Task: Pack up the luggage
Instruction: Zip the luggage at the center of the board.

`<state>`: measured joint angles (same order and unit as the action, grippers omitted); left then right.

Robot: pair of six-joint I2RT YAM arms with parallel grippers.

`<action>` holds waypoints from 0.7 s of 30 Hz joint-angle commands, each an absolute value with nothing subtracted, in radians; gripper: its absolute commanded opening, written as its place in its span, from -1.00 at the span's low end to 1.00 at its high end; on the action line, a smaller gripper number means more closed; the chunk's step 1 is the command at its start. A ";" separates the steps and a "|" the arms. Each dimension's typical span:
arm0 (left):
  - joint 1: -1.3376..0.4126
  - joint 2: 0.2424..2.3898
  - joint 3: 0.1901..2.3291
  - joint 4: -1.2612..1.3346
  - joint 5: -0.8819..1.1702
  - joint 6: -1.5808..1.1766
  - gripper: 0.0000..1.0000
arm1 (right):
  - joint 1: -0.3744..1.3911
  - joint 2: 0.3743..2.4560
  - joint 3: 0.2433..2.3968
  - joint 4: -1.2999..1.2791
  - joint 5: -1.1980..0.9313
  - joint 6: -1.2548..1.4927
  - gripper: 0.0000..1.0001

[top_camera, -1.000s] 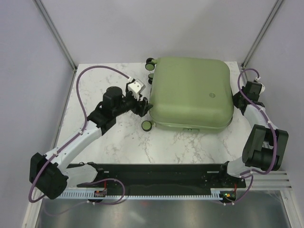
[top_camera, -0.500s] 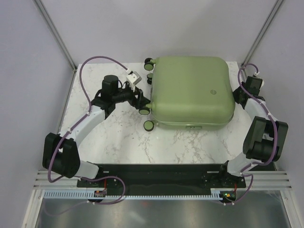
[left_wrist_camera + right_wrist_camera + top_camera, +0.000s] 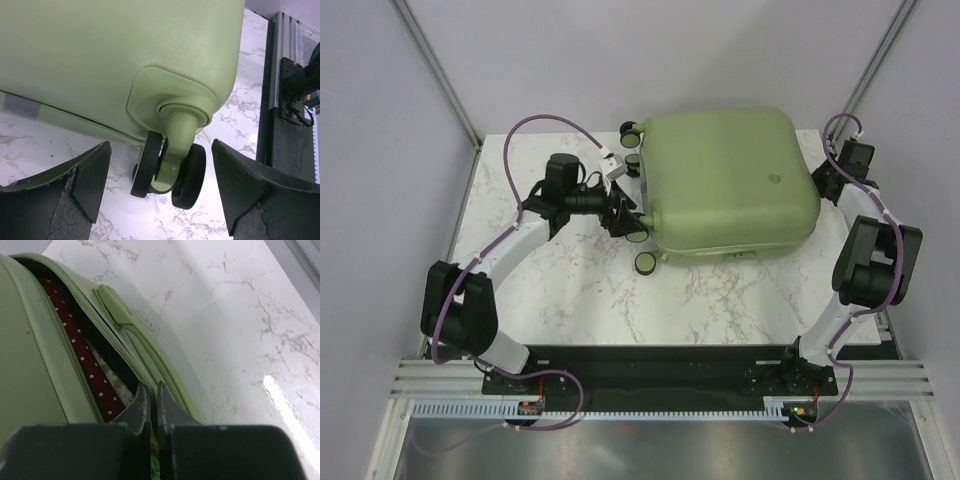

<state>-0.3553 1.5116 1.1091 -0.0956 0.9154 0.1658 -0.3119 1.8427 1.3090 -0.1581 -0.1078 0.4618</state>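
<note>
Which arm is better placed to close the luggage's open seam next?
Probably right: its shut gripper sits at the luggage's gaping zipper seam, red dotted fabric showing. The left gripper, open, straddles a caster wheel.

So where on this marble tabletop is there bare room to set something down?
Widest bare patch: the marble tabletop between the sage-green hard-shell suitcase and the black base rail. A smaller one: the far-left corner behind the left arm. Crowded: the left gripper by the caster wheels, and the right gripper at the suitcase's right edge.
</note>
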 commanded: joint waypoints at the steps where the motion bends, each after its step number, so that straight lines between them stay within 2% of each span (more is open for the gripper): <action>1: -0.357 1.568 1.187 -0.121 1.035 0.187 0.79 | -0.339 2.000 1.302 -0.258 0.224 0.433 -1.00; 4: -0.367 1.617 1.233 -0.121 1.061 0.178 0.89 | -0.339 2.032 1.339 -0.258 0.227 0.428 -1.00; 14: -0.426 1.733 1.354 -0.161 1.060 0.186 0.91 | -0.339 2.109 1.462 -0.279 0.239 0.385 -1.00; 21: -0.491 1.807 1.475 -0.363 1.042 0.267 0.75 | -0.339 2.117 1.545 -0.317 0.276 0.359 -1.00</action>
<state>-0.4290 1.7737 1.4101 -0.2775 1.0019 0.1925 -0.3134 2.0125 1.5494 -0.2195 -0.1413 0.4095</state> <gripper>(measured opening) 0.880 0.035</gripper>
